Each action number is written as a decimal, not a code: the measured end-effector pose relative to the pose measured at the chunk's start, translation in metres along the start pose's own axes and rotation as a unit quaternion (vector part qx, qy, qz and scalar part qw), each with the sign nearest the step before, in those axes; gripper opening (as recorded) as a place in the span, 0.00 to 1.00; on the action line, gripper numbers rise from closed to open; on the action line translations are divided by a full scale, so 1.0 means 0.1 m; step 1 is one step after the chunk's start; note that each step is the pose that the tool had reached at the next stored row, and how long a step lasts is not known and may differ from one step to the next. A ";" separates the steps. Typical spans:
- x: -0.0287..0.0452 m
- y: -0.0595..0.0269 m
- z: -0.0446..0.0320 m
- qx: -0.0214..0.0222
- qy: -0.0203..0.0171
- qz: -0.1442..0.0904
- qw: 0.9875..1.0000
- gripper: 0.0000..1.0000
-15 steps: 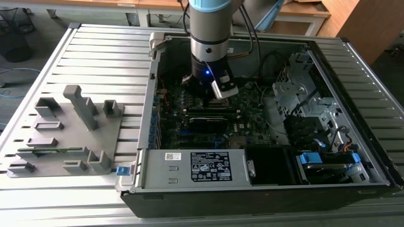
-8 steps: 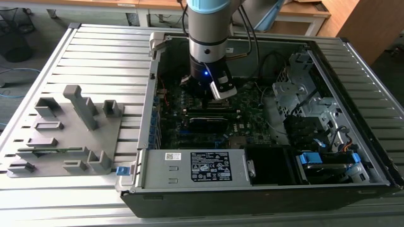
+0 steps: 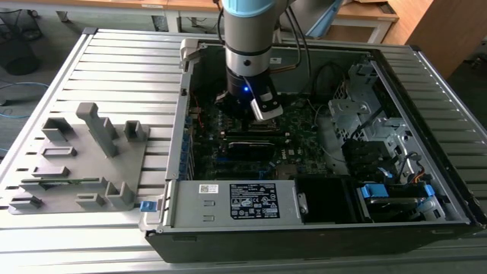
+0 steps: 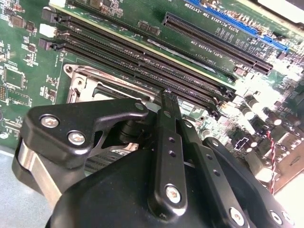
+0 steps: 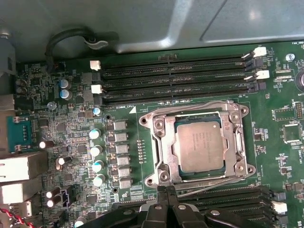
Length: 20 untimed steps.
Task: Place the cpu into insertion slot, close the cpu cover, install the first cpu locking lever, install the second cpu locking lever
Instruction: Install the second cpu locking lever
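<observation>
The cpu, a dull grey-silver square, lies flat in the insertion slot, which is hidden beneath it. The cpu cover, a silver frame with a square cut-out, lies down around the chip; one corner of the cover appears in the second wrist view. A thin wire lever runs along the socket side nearest my gripper. Whether it is latched I cannot tell. My gripper is shut with nothing visible between its fingers, its tips just off that socket edge. In the exterior view the gripper hangs low over the motherboard.
Long black memory slots flank the socket on two sides, and a row of capacitors stands beside it. The open computer case walls the board in, with a power supply and drive bays. A grey fixture tray sits at the exterior view's left.
</observation>
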<state>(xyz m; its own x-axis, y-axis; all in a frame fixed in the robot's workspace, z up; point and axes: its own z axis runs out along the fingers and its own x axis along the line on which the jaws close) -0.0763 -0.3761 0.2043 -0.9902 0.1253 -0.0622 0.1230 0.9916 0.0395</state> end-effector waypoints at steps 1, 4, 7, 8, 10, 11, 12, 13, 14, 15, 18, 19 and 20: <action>0.002 0.001 0.004 0.000 0.000 0.000 1.000 0.11; 0.008 0.003 0.009 -0.001 0.000 0.000 1.000 0.11; 0.018 0.005 0.013 -0.001 0.000 0.000 1.000 0.11; 0.021 0.006 0.013 -0.002 0.000 0.000 1.000 0.11; 0.026 0.008 0.015 -0.002 0.000 0.000 1.000 0.11; 0.029 0.009 0.016 -0.003 0.000 0.000 1.000 0.11; 0.031 0.011 0.017 -0.003 0.000 0.000 1.000 0.11; 0.034 0.012 0.018 -0.003 0.000 0.000 1.000 0.11; 0.036 0.013 0.019 -0.003 0.000 0.000 1.000 0.11; 0.039 0.015 0.020 -0.004 0.000 0.000 1.000 0.11; 0.043 0.018 0.022 -0.005 0.001 0.000 1.000 0.11; 0.044 0.019 0.023 -0.005 0.001 0.000 1.000 0.11; 0.045 0.020 0.025 -0.005 0.001 0.000 1.000 0.11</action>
<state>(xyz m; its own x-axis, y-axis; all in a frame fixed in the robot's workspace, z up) -0.0803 -0.3735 0.2016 -0.9902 0.1260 -0.0608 0.1230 0.9911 0.0502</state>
